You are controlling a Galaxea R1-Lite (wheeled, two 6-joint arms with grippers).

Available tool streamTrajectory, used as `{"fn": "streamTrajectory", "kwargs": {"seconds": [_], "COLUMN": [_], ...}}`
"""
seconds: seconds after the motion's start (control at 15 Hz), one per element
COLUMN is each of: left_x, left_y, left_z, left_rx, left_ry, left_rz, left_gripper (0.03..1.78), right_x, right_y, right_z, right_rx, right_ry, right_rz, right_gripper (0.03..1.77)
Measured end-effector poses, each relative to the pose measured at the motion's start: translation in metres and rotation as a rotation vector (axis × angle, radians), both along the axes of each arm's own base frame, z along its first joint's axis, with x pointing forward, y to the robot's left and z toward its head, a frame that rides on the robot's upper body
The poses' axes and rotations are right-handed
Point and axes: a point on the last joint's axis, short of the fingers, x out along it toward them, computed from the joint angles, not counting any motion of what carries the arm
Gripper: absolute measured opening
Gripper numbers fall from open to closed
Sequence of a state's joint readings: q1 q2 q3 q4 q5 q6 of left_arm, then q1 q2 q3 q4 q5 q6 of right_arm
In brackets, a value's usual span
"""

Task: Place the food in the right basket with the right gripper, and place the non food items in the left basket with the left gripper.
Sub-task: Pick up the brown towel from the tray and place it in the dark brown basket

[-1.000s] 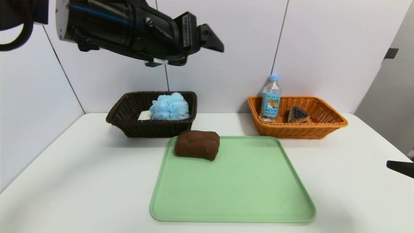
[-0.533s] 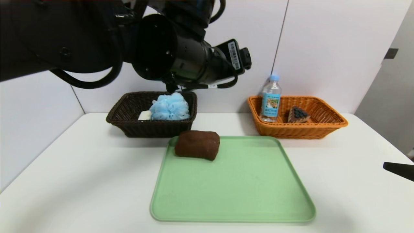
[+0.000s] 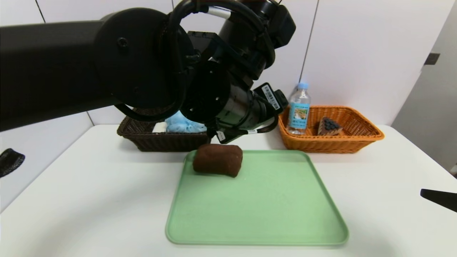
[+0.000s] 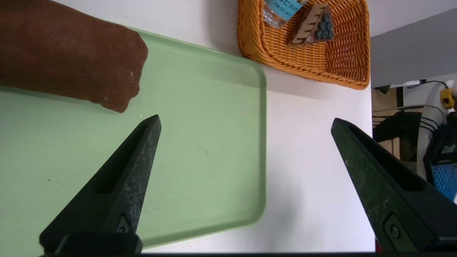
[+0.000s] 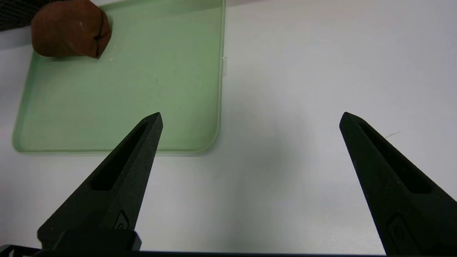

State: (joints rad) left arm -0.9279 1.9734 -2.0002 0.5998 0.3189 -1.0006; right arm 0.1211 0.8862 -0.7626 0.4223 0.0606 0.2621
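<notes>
On your far left, the dark brown woven wicker basket (image 3: 142, 137) is sitting at the back of the white table (image 3: 89, 192), and it is already holding the fluffy light-blue mesh bath pouf (image 3: 180, 125) with the white soap bar (image 3: 159, 127) tucked beside it; your left arm is hiding part of that basket from the head camera. The left gripper (image 4: 246, 125) is hanging above the back of the pale green plastic tray (image 3: 257, 207), its jaws spread wide and holding nothing, angled down toward the table, because the dark brown rolled towel (image 3: 217, 159) is the one non-food item not yet sorted. That towel is lying at the tray's back left corner, just in front of the dark basket, and in the left wrist view it is sitting off to one side of the open fingers rather than between them, so you are probably going to need to line up over it before closing.

Further right, the orange-tan woven wicker basket (image 3: 353, 141) is holding the clear plastic water bottle (image 3: 298, 110), standing upright, and the chocolate cake slice topped with blueberries (image 3: 329, 126), so the food looks finished. That is likely why your right gripper (image 5: 250, 117) is idling over bare table right of the tray, jaws released and empty.
</notes>
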Motion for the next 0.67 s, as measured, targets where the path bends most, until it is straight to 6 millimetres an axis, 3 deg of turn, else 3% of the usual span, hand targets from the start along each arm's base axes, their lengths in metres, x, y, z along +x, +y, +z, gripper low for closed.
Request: {"fn": "streamTrajectory", "kwargs": {"seconds": [0.47, 0.67], "left_x": [0.012, 0.025], "left_y": [-0.001, 0.01], "left_z": [-0.01, -0.015], "left_rx": [-0.084, -0.175], "left_ry": [0.093, 0.232], "left_rz": [0.038, 0.049], "left_gripper": [1.69, 1.69], "right_x": [0.0, 0.001], "right_y": [0.0, 0.0], "right_z": [-0.002, -0.001], "right_rx": [0.014, 0.017], "right_ry": [0.008, 0.011], "right_rz": [0.0, -0.002], "right_gripper": [1.71, 1.71]}}
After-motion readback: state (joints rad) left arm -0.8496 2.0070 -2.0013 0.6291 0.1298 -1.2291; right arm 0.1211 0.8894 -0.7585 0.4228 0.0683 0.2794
